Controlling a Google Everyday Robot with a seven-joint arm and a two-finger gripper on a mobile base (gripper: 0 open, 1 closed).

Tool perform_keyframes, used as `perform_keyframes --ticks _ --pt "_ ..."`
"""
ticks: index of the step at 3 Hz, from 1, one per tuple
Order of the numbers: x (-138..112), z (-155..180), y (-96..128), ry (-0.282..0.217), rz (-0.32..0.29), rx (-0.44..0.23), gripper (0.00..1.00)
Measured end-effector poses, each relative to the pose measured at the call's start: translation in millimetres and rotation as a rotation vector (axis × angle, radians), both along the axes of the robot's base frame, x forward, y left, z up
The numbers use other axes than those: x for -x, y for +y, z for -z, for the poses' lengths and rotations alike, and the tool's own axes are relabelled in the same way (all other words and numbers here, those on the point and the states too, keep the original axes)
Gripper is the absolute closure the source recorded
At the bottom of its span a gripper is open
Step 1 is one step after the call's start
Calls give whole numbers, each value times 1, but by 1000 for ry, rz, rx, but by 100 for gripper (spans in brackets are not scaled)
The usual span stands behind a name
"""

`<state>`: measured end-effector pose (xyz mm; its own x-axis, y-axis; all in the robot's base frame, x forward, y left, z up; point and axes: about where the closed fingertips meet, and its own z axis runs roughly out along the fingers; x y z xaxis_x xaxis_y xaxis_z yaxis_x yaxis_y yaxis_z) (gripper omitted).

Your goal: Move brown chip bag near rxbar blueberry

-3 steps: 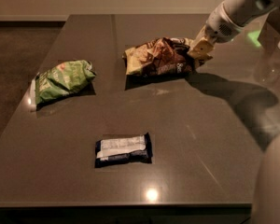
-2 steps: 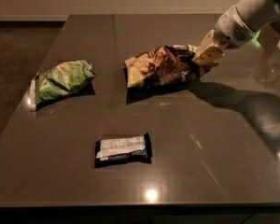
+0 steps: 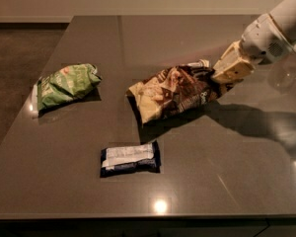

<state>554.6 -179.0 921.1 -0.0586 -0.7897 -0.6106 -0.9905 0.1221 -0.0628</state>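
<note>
Dark glossy tabletop fills most of the room from where I stand, with a pale wall behind and a ceiling light glinting near its front edge. Close to the middle lies the large crumpled foil brown chip bag, dark brown and tan with white lettering. Its left end is down on the surface. Its right end is pinched by the robot's tan two-finger gripper, which reaches in from the right and is closed on the foil.

Nearer the front edge and a little to the left sits the rxbar blueberry, a small flat navy wrapper with a white label panel. It is apart from the bag, with bare table between them. A rumpled green chip bag lies well apart at the left.

The grip looks to be only on one end of slick, wrinkled foil, so I judge the bag could slide free or swing round as it travels. Its trailing left end could also sweep into the light little bar and push it away.
</note>
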Motion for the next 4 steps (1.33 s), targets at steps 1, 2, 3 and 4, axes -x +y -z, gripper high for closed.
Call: perform_keyframes --ticks 1,2,3,4 --pt "41 -4 -12 20 -27 -16 80" --pt "62 -5 -21 29 -33 -17 57" --pt "56 -5 -18 15 -24 -22 26" --pt "53 -5 -16 8 -20 -24 3"
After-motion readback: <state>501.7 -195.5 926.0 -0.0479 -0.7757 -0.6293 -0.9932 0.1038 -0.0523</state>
